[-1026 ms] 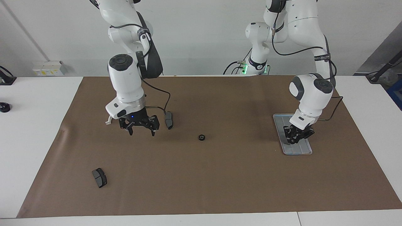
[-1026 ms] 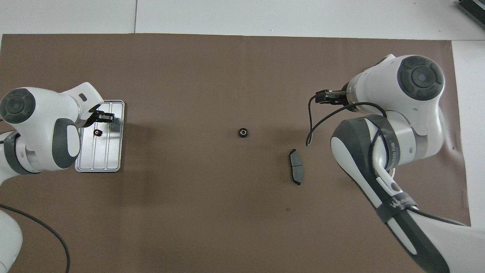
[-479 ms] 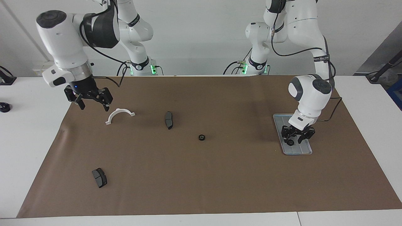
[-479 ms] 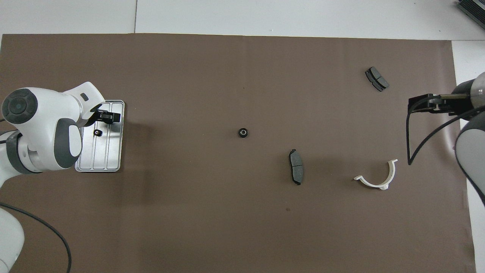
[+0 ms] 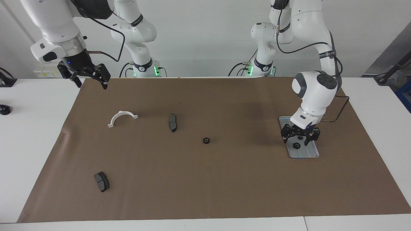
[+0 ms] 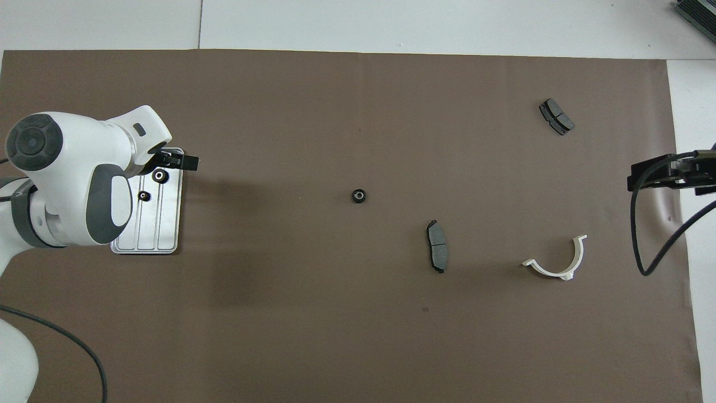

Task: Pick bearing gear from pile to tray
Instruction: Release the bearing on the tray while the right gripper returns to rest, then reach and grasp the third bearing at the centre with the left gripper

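Observation:
The silver tray [image 5: 305, 153] lies at the left arm's end of the brown mat, also in the overhead view [image 6: 162, 229]. Two small black bearing gears lie on it [image 6: 160, 176] [image 6: 144, 196]; one shows in the facing view [image 5: 297, 146]. My left gripper [image 5: 300, 137] hangs open just above the tray, holding nothing, also overhead [image 6: 173, 163]. One more gear [image 5: 206, 140] [image 6: 358, 196] lies alone mid-mat. My right gripper [image 5: 91, 80] is open and empty, raised over the mat's edge at the right arm's end [image 6: 665, 172].
A white half-ring bracket [image 5: 122, 118] [image 6: 556, 263] and a dark brake pad [image 5: 172, 122] [image 6: 437, 246] lie between the loose gear and the right arm's end. Another brake pad [image 5: 101, 181] [image 6: 556, 116] lies farther from the robots.
My left gripper opened, left a gear on the tray and rose. My right gripper lifted from above open mat and swung out to the mat's edge at its own end.

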Robot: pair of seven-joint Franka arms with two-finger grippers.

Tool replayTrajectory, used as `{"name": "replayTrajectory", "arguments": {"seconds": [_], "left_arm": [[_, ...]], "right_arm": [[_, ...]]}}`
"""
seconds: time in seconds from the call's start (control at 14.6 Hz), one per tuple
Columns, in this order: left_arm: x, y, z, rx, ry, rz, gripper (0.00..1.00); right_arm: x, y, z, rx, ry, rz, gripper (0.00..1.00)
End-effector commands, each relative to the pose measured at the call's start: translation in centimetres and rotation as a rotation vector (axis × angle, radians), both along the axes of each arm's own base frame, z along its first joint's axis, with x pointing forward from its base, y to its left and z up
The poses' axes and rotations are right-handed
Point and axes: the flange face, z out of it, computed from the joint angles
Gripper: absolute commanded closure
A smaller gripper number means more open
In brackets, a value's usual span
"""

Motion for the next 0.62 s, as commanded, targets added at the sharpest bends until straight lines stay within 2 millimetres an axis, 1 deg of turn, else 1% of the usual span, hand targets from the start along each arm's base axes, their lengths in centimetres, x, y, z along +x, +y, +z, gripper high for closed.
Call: {"name": "replayTrajectory", "arguments": {"seconds": [0.0, 0.07, 0.14, 0.21, 0.27, 0.34, 0.41, 0.48, 0.55], "left_arm": [[0.1, -4.6, 2.4, -0.017, 0.047, 0.004, 0.00], [0.2, -6.0, 3.3, -0.022, 0.057, 0.023, 0.00], [0.0, -8.0, 4.2, -0.022, 0.069, 0.009, 0.00], [-0.3, -10.6, 4.2, -0.022, 0.084, 0.005, 0.00], [-0.6, -12.9, 5.3, -0.027, 0.073, 0.029, 0.00], [-0.7, -14.9, 5.3, -0.030, 0.071, 0.033, 0.00], [-1.2, -17.5, 5.4, -0.031, 0.067, 0.015, 0.00], [-1.6, -19.9, 4.7, -0.029, 0.078, 0.019, 0.00], [-1.7, -21.8, 4.0, -0.029, 0.087, 0.049, 0.00]], "right_arm": [[-0.1, 0.0, -0.2, 0.024, 0.014, -0.013, 0.00], [-0.1, 0.2, -0.2, 0.038, 0.016, -0.013, 0.00], [-0.2, 0.4, -0.3, 0.067, 0.022, -0.019, 0.00], [-0.2, 0.3, -0.1, 0.064, 0.020, -0.017, 0.00], [-0.1, 0.3, 0.0, 0.058, 0.018, -0.014, 0.00], [-0.1, 1.1, -0.1, 0.056, 0.018, -0.002, 0.00], [-0.1, 1.6, -0.1, 0.055, 0.018, 0.007, 0.00], [-0.2, 1.4, -0.3, 0.055, 0.026, 0.003, 0.00], [-0.2, 1.2, -0.4, 0.055, 0.029, -0.001, 0.00]]}}
